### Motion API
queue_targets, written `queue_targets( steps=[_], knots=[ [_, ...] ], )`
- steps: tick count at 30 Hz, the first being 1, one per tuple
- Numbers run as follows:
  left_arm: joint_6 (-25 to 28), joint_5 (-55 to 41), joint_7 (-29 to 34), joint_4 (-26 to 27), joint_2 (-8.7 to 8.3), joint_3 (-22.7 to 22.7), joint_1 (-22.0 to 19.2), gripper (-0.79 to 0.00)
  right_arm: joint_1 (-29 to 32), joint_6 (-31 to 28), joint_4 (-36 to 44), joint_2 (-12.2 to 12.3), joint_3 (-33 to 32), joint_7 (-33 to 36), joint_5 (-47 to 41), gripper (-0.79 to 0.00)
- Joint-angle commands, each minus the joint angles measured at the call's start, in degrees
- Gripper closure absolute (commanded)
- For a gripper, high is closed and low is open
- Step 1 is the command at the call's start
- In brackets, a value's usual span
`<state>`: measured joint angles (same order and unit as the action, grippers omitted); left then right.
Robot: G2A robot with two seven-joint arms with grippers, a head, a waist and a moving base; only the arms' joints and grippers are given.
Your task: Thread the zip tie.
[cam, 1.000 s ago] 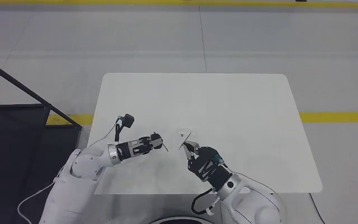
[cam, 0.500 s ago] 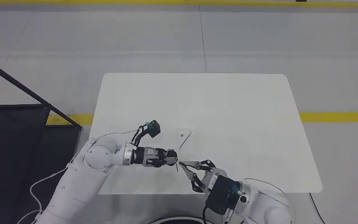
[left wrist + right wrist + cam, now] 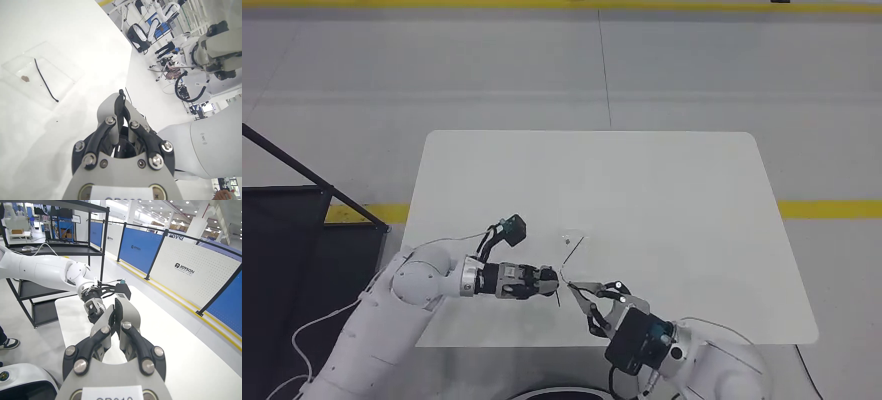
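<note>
The right gripper is nearest, over the front edge of the white surface. In its own wrist view the jaws stand together with no gap. I cannot tell whether anything is pinched between them.

Just beside it, tip to tip, the left gripper points the opposite way. Its jaws are clamped on the black zip tie. The tie's end sticks out past the fingertips, and a thin strap trails down behind them. From above, the zip tie shows as a short dark line in the narrow space between the two grippers, off the surface.

A little farther in lies a clear plastic bag, flat on the surface and close to both grippers but not touching them. A second tie lies on or in the bag, with a small brown speck beside it. Nothing stands between the grippers and the bag.

Off the surface on the left arm's side stands a black rack. A yellow floor line runs past the surface on both sides. Blue and white fence panels line the far side of the room.
</note>
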<state>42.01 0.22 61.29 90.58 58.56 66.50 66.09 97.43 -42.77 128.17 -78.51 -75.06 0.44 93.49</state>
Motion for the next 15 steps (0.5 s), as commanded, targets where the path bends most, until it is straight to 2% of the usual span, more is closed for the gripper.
queue_targets(
  steps=[1, 15],
  knots=[
    [0.33, 0.46, 0.32, 0.29, -0.1, -0.33, -0.17, 0.0, -0.76, -0.86, -0.41, 0.19, 0.49, 0.03, -0.01, 0.0],
    [0.55, 0.84, 0.43, 0.44, -0.7, -1.72, -0.96, 0.0, -3.49, -1.62, -2.11, 1.41, 2.0, 1.04, 0.13, 0.0]
  ],
)
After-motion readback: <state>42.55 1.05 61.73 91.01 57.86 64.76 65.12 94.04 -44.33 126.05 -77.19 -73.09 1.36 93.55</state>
